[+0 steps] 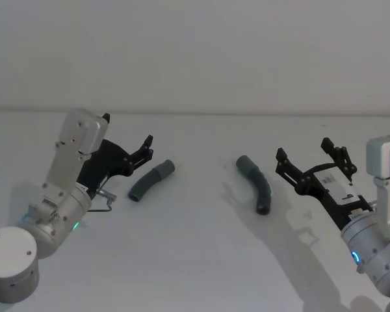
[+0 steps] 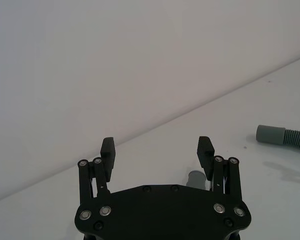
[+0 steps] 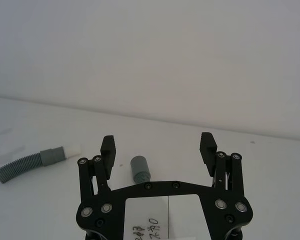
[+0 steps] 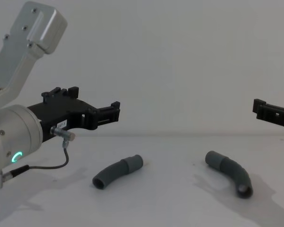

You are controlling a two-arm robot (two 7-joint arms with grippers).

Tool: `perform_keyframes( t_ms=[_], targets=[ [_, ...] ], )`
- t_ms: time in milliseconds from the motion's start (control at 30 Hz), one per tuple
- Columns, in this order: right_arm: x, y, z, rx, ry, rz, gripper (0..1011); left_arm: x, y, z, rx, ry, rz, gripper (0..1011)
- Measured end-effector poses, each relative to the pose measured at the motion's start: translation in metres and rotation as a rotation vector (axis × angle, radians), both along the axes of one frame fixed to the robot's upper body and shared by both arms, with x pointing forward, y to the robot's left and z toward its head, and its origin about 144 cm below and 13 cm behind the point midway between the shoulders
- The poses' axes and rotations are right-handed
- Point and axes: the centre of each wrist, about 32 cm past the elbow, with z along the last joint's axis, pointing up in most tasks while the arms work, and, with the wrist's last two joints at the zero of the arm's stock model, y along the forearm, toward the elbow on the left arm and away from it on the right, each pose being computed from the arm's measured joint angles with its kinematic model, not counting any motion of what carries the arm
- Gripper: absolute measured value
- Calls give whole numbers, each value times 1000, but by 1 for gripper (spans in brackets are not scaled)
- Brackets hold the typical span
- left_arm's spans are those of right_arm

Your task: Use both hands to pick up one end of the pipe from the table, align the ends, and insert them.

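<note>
Two curved dark grey pieces of the pipe lie apart on the white table [image 1: 195,266]. The left piece [image 1: 151,180] [image 4: 118,171] has a pale whitish tip [image 3: 72,149]. The right piece [image 1: 255,183] [image 4: 229,177] has a wide smooth socket with a ribbed neck [image 2: 271,135]. My left gripper [image 1: 127,130] [image 2: 156,147] [image 4: 97,101] hovers open just left of and above the left piece. My right gripper [image 1: 303,149] [image 3: 157,145] hovers open to the right of the right piece, whose far end [image 3: 140,168] shows between its fingers. Neither gripper touches a piece.
A plain white wall rises behind the table's far edge [image 1: 195,112]. A thin grey cable [image 4: 61,163] loops off the left wrist. Bare table lies between and in front of the two pieces.
</note>
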Motion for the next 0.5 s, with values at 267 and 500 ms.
perform_keyframes(
  t_ms=[267, 500],
  targets=[
    [0, 0, 0, 0, 0, 0, 1000, 0, 0, 0, 0, 0, 0, 1001],
    [0, 0, 0, 0, 0, 0, 1000, 0, 0, 0, 0, 0, 0, 1001]
  ],
)
